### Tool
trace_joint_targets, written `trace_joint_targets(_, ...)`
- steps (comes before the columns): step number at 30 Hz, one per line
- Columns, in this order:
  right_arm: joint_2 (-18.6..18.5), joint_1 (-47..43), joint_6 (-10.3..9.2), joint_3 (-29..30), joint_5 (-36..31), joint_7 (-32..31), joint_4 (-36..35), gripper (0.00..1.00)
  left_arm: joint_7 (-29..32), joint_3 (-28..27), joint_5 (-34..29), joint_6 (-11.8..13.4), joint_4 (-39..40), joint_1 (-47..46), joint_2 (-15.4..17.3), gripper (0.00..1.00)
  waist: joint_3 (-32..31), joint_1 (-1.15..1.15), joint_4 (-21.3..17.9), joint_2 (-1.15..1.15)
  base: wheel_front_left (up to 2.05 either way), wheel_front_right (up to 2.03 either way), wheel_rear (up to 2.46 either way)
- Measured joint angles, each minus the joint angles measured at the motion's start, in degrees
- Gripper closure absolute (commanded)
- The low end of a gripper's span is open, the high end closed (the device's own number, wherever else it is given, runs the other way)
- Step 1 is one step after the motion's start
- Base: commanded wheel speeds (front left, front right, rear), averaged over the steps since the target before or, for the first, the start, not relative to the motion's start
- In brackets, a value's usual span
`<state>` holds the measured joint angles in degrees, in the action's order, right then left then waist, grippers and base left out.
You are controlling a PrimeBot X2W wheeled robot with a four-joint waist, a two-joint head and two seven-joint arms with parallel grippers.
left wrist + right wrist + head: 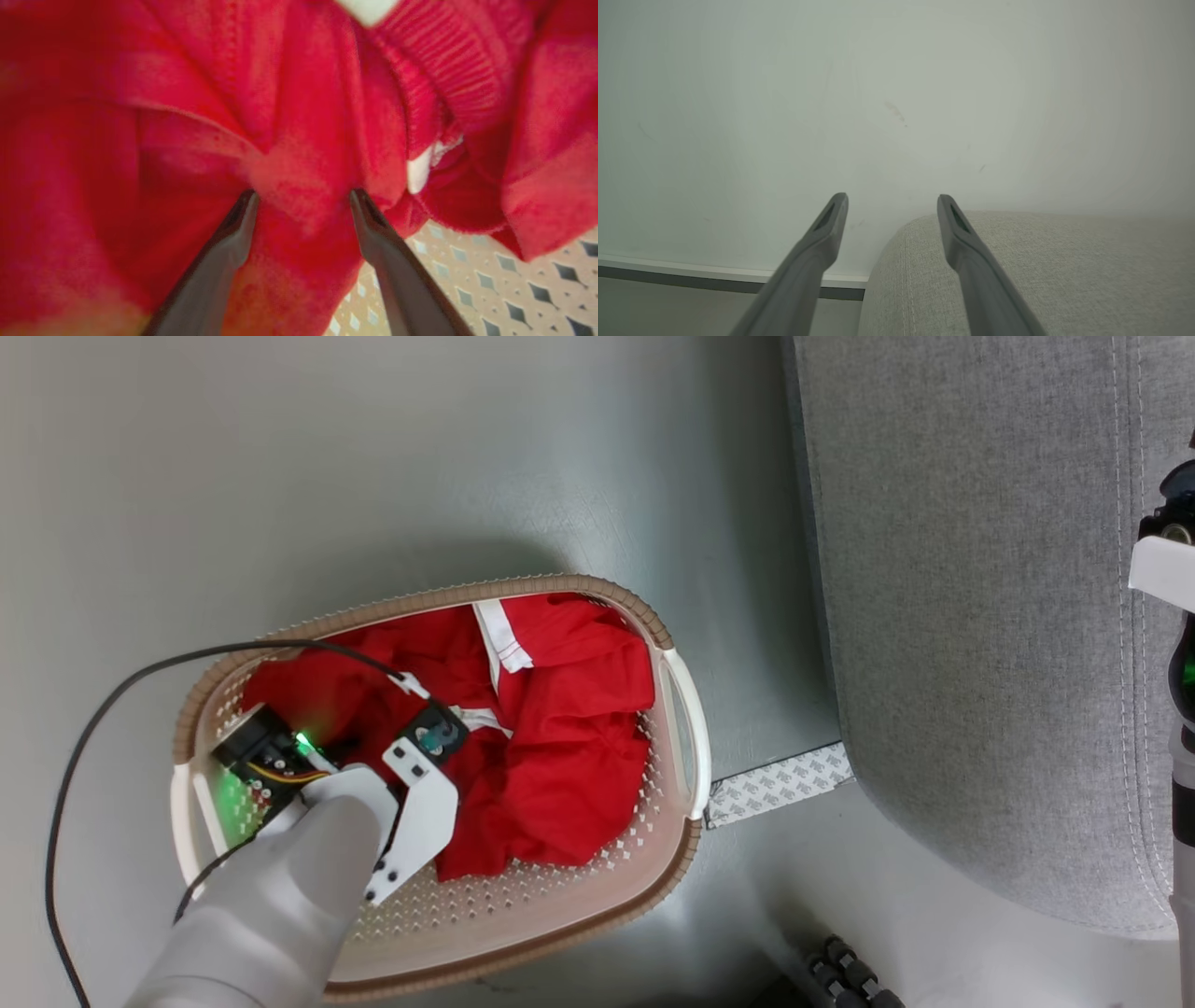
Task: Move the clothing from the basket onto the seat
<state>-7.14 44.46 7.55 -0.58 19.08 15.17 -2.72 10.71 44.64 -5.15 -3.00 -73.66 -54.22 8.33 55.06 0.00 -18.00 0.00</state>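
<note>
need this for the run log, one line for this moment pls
left gripper open, tips on clothing | clothing in basket | right gripper open, near seat

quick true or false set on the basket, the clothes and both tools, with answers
1. The red clothing lies in the laundry basket. True.
2. The left tool is shut on a fold. False: it is open, poked into the clothing.
3. The right tool is open and holds nothing. True.
4. The basket stands on the sofa. False: it stands on the floor beside the grey sofa.
</note>
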Motion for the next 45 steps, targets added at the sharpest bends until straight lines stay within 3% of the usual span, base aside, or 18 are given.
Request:
trace_joint_targets(8,0.33,0.04,0.00,0.07,0.10,0.00,0.00,0.00,4.92,3.14,-1.87,-1.11,-0.01,-0.20,1.02,0.00,0.65,0.00,-0.56,0.00,0.00,0.00,0.00)
trace_joint_targets(9,0.38,0.04,0.00,0.05,0.10,0.00,0.00,0.00,4.92,3.45,-1.97,-0.97,-0.02,-0.32,1.16,0.11,0.69,0.00,-0.64,0.00,0.00,0.00,0.00)
trace_joint_targets(11,0.46,0.04,0.00,0.03,0.10,0.00,0.02,0.00,5.19,3.79,-2.20,-0.18,-0.02,-0.60,1.29,0.51,0.72,0.00,-0.77,0.00,0.00,0.00,0.00)
trace_joint_targets(12,0.47,0.04,0.00,0.03,0.10,0.00,0.03,0.00,5.43,3.90,-2.20,0.07,-0.02,-0.67,1.26,0.62,0.71,0.00,-0.81,0.00,0.00,0.00,0.00)
trace_joint_targets(14,0.46,0.04,0.00,0.05,0.10,0.00,0.07,0.00,5.91,4.08,-2.19,0.05,-0.03,-0.68,1.00,1.00,0.65,0.00,-0.85,0.00,0.00,0.00,0.00)
trace_joint_targets(28,0.18,-0.60,0.00,0.51,0.03,0.00,1.09,0.00,5.11,3.82,1.02,-1.01,-0.10,-0.35,-2.47,1.00,-2.90,0.00,0.04,0.00,0.00,0.00,0.00)
trace_joint_targets(45,-2.85,-6.61,0.00,-0.14,-1.35,0.00,5.01,0.00,-7.95,3.27,7.45,-2.53,1.81,9.35,-5.42,1.00,-17.61,-0.01,3.82,0.00,0.00,0.00,0.00)
